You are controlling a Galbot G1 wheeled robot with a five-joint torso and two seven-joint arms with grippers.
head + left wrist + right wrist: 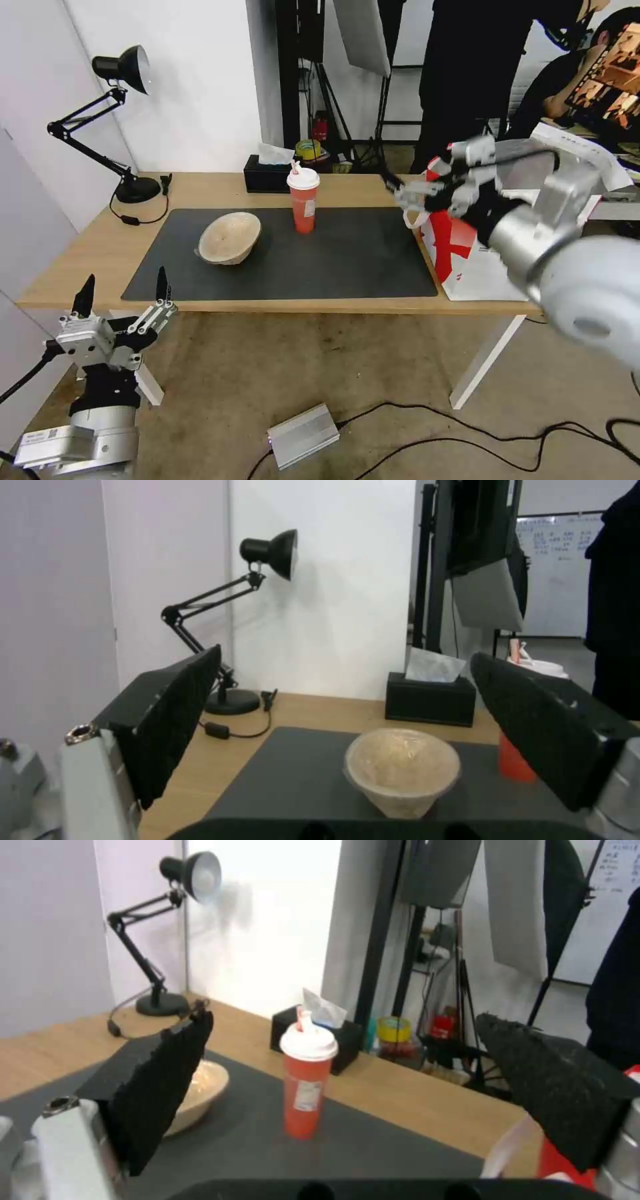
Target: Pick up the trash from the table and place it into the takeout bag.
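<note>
Head view, table: the long wooden table [100, 247] has a dark grey mat [347, 260] on it.
Head view, trash: the beige bowl [230, 237] stands upright on the left part of the mat. The red cup [303, 200] with a white lid stands upright near the middle, close to the back edge of the mat.
Head view, bag: the takeout bag [460, 257] stands at the right end of the table, just past the mat.
Head view, right gripper [427, 192]: it is up in the air over the left edge of the bag, empty, with its fingers apart. The cup is to its left and is the nearest trash to it.
Head view, left gripper [123, 293]: it waits low, in front of the table's left end, fingers spread wide, holding nothing.
Left wrist view: the beige bowl [402, 770] sits straight ahead between the two black fingers [170, 715], well apart from them.
Right wrist view: the red cup [305, 1080] stands tall ahead, between the open fingers [163, 1080] but not touching. The bowl [197, 1097] is to the left of it, partly hidden.
Best guess: the right arm is nearer the cup and the left arm is nearer the bowl.
</note>
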